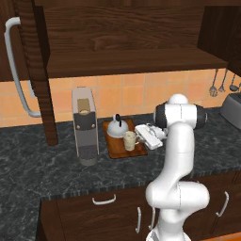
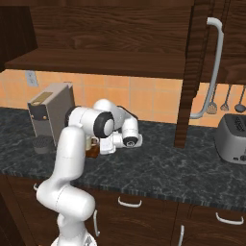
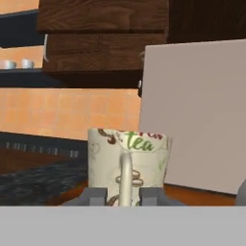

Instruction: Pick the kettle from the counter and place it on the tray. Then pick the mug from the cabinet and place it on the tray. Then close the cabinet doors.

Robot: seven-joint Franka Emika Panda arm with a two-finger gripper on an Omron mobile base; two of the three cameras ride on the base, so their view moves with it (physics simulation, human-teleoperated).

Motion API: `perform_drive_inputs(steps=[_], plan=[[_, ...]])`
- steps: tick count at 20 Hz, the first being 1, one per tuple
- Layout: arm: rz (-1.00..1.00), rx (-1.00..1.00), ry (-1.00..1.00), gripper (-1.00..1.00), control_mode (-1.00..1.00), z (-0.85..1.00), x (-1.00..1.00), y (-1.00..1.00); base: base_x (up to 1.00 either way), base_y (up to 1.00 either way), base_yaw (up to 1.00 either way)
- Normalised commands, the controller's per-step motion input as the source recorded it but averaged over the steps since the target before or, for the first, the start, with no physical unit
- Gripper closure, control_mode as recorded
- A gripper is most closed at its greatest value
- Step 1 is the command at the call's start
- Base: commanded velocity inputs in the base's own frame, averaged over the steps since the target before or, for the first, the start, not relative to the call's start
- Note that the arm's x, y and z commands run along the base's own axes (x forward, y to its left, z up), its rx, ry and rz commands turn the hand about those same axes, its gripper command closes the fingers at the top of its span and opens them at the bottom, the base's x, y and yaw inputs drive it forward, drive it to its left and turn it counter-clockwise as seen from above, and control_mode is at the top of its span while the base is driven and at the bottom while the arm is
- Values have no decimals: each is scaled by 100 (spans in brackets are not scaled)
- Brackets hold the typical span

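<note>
Mug and kettle on the tray
The tool point(image 3: 124, 196) straddles the mug point(image 1: 130, 140) handle, fingers slightly parted; a grip cannot be told. Kettle point(image 1: 116, 127) shares the tray point(image 1: 116, 149).

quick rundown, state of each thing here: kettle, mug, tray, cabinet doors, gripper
kettle: upright on the tray, at its back
mug: upright on the tray, in front of the kettle, handle towards the gripper
tray: flat on the counter, beside the coffee machine
cabinet doors: open, shelf bare
gripper: at the mug, fingers either side of the handle, slightly parted
</note>
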Motion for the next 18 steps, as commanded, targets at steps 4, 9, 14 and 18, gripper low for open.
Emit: perform_drive_inputs(steps=[4,9,14,18], plan=[[-2,0,-1,-100,-100,11,-22,0,0,0,0],[-6,0,0,-100,-100,34,-24,-6,0,0,0],[-9,0,0,-100,-100,59,-22,-27,0,0,0],[-9,0,0,-100,-100,63,-34,-35,0,0,0]])
